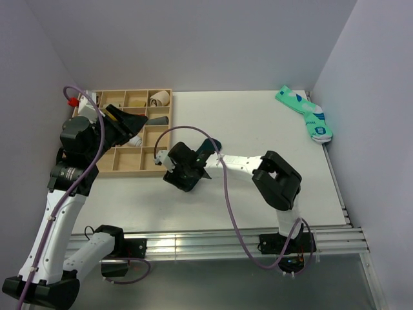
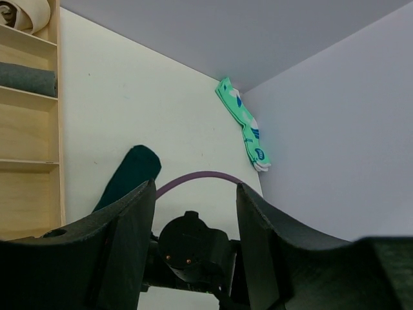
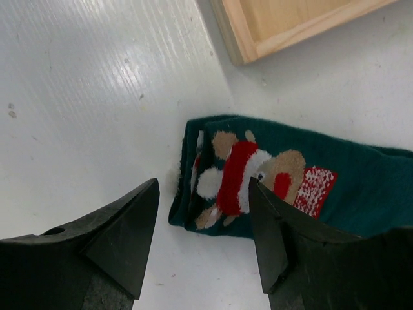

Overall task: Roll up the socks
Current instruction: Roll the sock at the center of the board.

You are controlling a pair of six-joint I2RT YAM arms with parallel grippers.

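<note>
Overhead, a white table is walled at the left, back and right. A wooden tray of compartments sits far left. A mint-green sock pair lies in the far right corner by the wall, well apart from both arms.

The right arm reaches left across the middle, hiding most of the dark green sock. Its wrist view shows that sock flat on the table near the tray corner, red-and-white figure up. The right fingers are spread wide above the cuff, holding nothing.

The left fingers, partly spread and empty, hover over the tray. Their view adds a beige roll and a grey roll in compartments, and a purple cable arching beside the sock's rounded end. Open room lies between sock and mint pair.
</note>
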